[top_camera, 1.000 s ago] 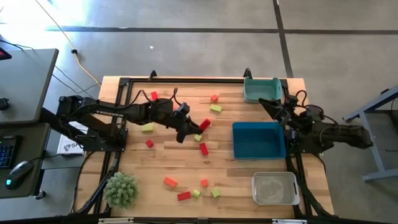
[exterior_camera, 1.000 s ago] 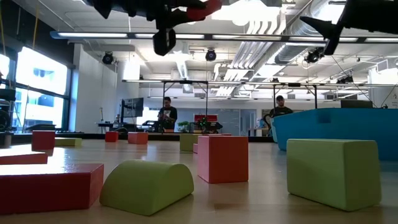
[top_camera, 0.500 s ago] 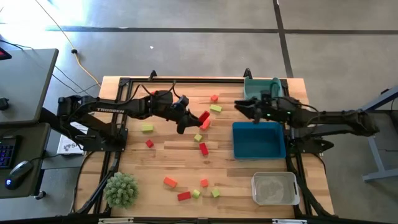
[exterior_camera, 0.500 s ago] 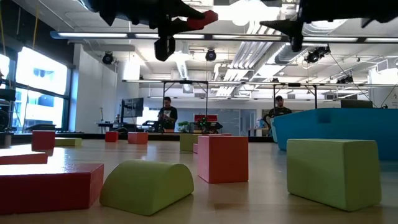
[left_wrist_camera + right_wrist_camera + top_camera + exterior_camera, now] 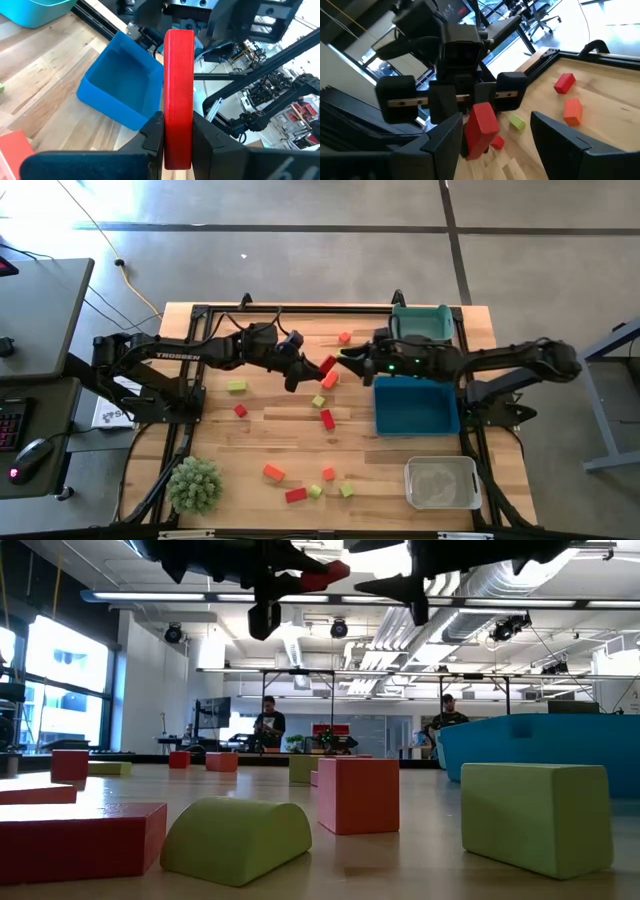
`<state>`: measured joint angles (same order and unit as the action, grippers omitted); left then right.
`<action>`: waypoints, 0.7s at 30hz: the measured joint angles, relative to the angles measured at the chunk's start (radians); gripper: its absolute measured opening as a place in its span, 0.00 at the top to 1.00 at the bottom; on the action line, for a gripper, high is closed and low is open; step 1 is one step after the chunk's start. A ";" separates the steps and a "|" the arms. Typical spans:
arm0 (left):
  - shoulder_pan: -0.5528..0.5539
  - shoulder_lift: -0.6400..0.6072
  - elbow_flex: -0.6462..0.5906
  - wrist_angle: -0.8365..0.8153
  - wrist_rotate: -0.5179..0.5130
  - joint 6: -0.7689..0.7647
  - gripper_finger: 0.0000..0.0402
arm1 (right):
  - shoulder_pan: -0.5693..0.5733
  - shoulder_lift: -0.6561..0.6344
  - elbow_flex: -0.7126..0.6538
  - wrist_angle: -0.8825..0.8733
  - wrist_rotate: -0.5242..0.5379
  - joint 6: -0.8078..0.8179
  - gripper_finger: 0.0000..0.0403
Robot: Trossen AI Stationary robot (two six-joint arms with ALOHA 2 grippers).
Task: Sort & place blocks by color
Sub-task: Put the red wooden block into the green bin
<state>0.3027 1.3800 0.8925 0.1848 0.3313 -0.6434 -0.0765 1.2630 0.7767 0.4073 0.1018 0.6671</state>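
My left gripper hangs above the table's middle, shut on a red bar block. My right gripper is open and points level at it from the table's right. Its fingertips stand just short of the bar's free end without touching it. Loose red, orange and yellow-green blocks lie flat on the wood: some red ones, some orange ones, some yellow-green ones. In the low view both grippers show at the top, the left and the right. My left gripper pinches the red bar near its back end between its two fingers. The fingers come roughly level from the table's left and lie along the bar. Its free end sticks out ahead of them. The bar is lifted clear of the table.
A blue bin sits at the right, a teal bin behind it at the far right corner, and a clear bin at the near right. A spiky green plant ball stands at the near left. People show in the room beyond.
My right gripper has swung from the table's right edge beside the bins toward the left, high over the blue bin, up to the held red bar; it stays open. My left gripper has shifted slightly toward the far edge with the bar.
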 joint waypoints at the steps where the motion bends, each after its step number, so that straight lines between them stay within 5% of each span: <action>1: 0.000 0.000 0.000 0.000 0.000 0.002 0.90 | 0.000 0.015 0.012 -0.001 0.000 -0.005 0.45; 13: 0.000 0.000 0.000 0.002 0.003 0.019 0.90 | 0.006 0.100 0.082 -0.015 -0.050 -0.013 0.46; 21: 0.000 0.000 0.000 0.000 0.002 0.019 0.90 | 0.021 0.100 0.082 -0.048 -0.043 -0.017 0.73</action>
<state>0.3027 1.3800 0.8925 0.1846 0.3338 -0.6239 -0.0559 1.3632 0.8589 0.3595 0.0589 0.6498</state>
